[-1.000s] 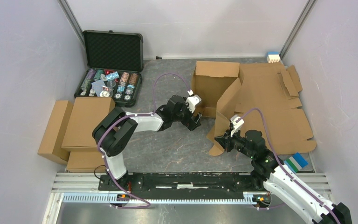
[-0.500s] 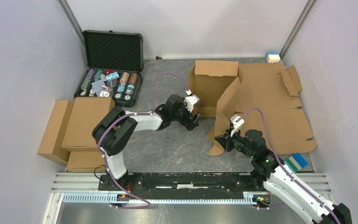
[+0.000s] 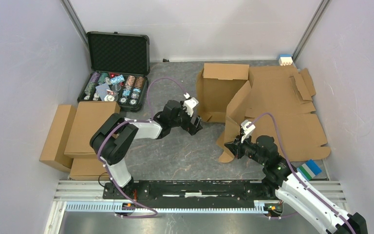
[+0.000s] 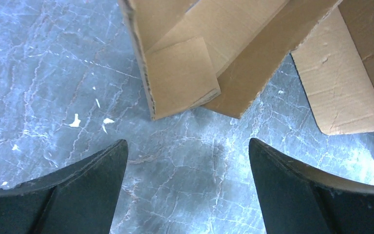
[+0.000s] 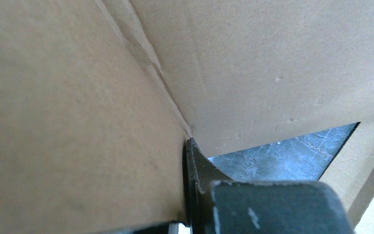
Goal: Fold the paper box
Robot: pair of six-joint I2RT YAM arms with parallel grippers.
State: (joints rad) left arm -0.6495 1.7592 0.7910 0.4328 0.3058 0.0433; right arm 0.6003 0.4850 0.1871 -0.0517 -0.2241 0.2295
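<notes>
Holding plain brown corrugated cardboard paper box (image 3: pixel 222 92), half-raised on grey desk (image 3: pixel 175 152): likely light, stiff, bending at scores; right hand (image 3: pixel 234 145) clamped on near panel edge, left hand (image 3: pixel 195 127) spread, empty

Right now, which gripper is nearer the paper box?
Right. The right gripper has its jaws shut on the paper box; the left gripper, jaws open, sits just left of it, not touching.

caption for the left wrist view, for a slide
Open left claw hovers above the marbled table, facing a corner of the paper box.
</notes>
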